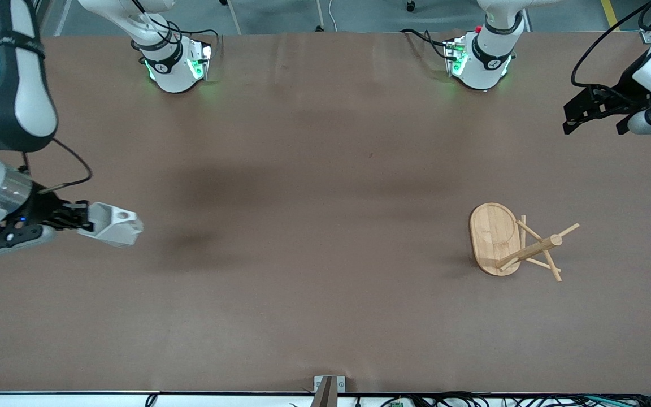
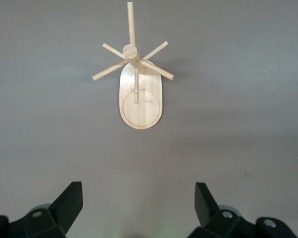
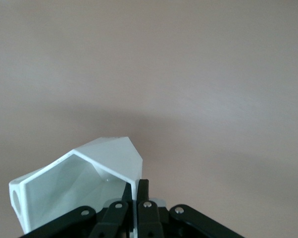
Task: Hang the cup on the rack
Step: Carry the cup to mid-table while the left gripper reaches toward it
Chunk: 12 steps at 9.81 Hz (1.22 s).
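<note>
One cup (image 1: 112,224) in right gripper (image 1: 79,221); rack (image 1: 495,237) apart.

Rack (image 1: 495,239) stands on the bench (image 1: 303,226) toward the left arm's end, base flat, post upright with pegs sticking out around the top; nothing touching it. Right end effector (image 1: 85,221) sits over the right arm's end of the bench, clamped on the cup (image 1: 113,224) by its rim, cup roughly upright, well apart from the rack. Left end effector (image 1: 597,116) waits over the left arm's end of the bench, fingers (image 2: 70,201) spread, with the rack nearer the front camera than it
</note>
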### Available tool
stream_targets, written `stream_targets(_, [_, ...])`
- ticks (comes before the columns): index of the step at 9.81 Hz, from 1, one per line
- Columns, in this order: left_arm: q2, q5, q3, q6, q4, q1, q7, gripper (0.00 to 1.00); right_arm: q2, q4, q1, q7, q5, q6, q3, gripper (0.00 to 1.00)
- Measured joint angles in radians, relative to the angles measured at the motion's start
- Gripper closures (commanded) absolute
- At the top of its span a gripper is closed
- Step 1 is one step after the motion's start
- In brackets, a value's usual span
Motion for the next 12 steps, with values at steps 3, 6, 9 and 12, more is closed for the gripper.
stream_targets(3, [0.039, -0.021, -0.046, 0.001, 0.001, -0.082, 0.066, 0.0, 0.0, 0.055, 0.112, 0.083, 0.318, -0.045, 0.002, 1.0])
stream_targets(6, [0.075, -0.121, -0.102, 0.059, 0.003, -0.168, 0.144, 0.0, 0.015, 0.058, 0.181, 0.087, 0.727, -0.043, 0.001, 1.0])
stream_targets(9, [0.087, -0.2, -0.195, 0.132, 0.006, -0.179, 0.251, 0.0, 0.053, 0.062, 0.29, 0.087, 0.958, -0.001, 0.001, 1.0])
stream_targets(12, [0.098, -0.202, -0.303, 0.244, 0.011, -0.181, 0.292, 0.0, 0.081, 0.065, 0.405, 0.087, 1.022, 0.015, 0.002, 0.98])
